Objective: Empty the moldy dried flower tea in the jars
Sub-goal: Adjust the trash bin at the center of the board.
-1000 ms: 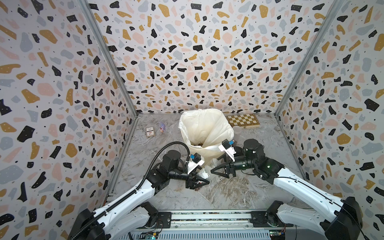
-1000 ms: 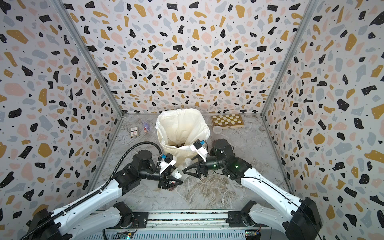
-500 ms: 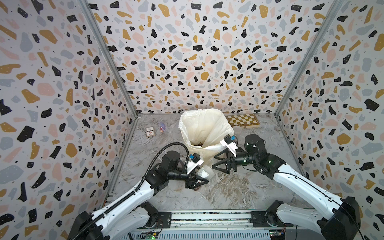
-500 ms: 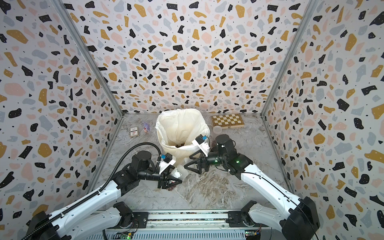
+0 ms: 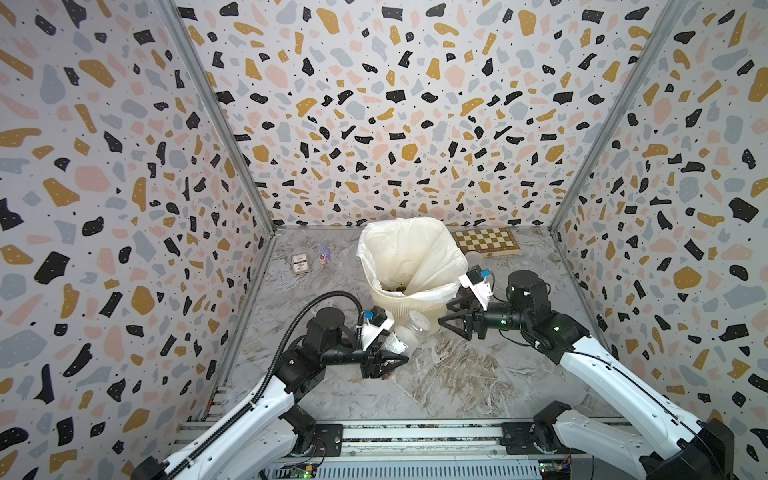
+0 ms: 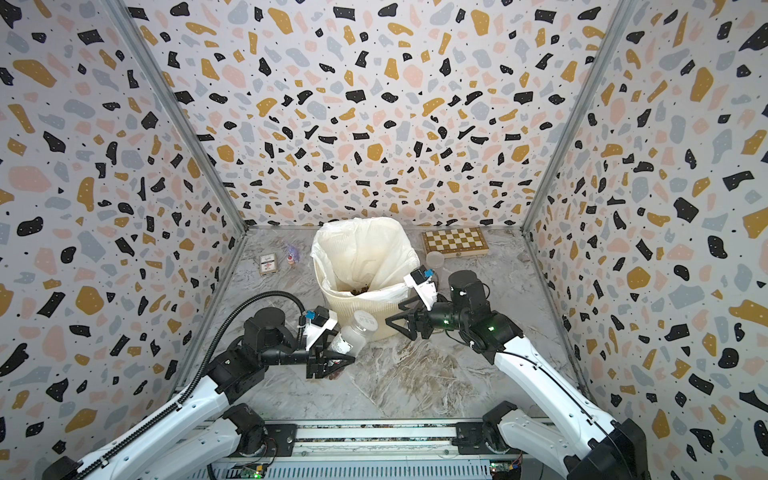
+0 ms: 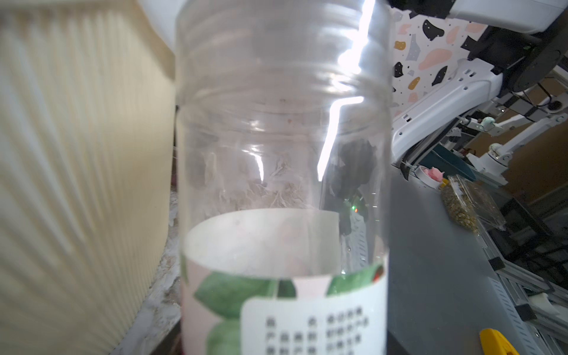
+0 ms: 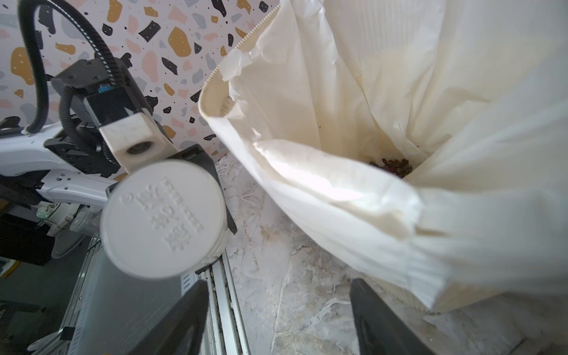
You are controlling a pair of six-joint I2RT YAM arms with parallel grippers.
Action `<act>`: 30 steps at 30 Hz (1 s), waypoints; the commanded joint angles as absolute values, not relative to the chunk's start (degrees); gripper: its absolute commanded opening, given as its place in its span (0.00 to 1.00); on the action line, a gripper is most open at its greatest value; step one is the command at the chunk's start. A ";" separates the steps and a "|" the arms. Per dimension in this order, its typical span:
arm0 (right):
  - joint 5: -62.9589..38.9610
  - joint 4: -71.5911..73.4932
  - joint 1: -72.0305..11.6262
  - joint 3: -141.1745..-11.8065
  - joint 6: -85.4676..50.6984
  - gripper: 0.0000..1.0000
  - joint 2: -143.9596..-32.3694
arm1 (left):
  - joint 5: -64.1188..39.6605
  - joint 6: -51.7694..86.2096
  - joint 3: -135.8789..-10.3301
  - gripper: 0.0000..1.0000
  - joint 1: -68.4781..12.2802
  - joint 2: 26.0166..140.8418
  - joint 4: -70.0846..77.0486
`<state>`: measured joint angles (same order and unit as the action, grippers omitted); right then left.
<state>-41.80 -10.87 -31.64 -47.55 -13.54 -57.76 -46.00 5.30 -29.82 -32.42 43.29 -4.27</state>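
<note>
Glossy clear plastic jar (image 7: 276, 138), paper label (image 7: 233, 246), matt ribbed bin (image 7: 76, 153)

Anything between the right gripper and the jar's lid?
Nothing visible. The right gripper, open, faces the white lid of the jar gripped by the left gripper, with only air between them; the bin stands beside that gap, not in it.

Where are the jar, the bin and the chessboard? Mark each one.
jar (image 6: 351, 334), in a top view, on its clear body.
bin (image 6: 353, 303), in a top view, on its ribbed outer wall.
chessboard (image 6: 453, 241), in a top view, on the middle of its squares.
</note>
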 commanded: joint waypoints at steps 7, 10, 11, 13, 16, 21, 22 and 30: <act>-38.67 -5.36 -40.04 -43.21 -14.85 0.70 -62.62 | -48.33 7.59 -29.95 0.60 -25.57 42.28 -1.39; -37.83 0.19 -44.41 -42.86 -16.15 0.70 -65.23 | -48.72 6.41 -30.21 0.60 -23.76 41.94 -2.11; -37.24 2.10 -45.46 -42.57 -16.40 0.70 -66.00 | -49.01 6.17 -30.22 0.60 -23.23 41.99 -2.07; -35.70 6.65 -47.26 -41.77 -17.01 0.70 -67.57 | -49.80 5.35 -30.46 0.60 -22.24 42.44 -2.33; -32.15 13.57 -47.81 -40.03 -18.20 0.70 -69.21 | -51.24 4.82 -30.99 0.60 -20.49 43.40 -2.38; -26.31 17.70 -46.42 -40.93 -16.73 0.70 -73.08 | -53.19 4.44 -31.00 0.60 -17.83 43.64 -1.85; -26.76 18.73 -45.43 -41.13 -16.96 0.70 -74.12 | -53.41 4.35 -31.10 0.60 -17.52 43.69 -1.85; -28.39 19.31 -40.96 -45.34 -15.01 0.70 -80.63 | -53.53 4.71 -31.02 0.60 -17.00 44.10 -1.06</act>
<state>-28.58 17.61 -41.78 -41.93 -16.03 -80.47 -52.03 5.26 -29.41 -17.32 44.27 -4.21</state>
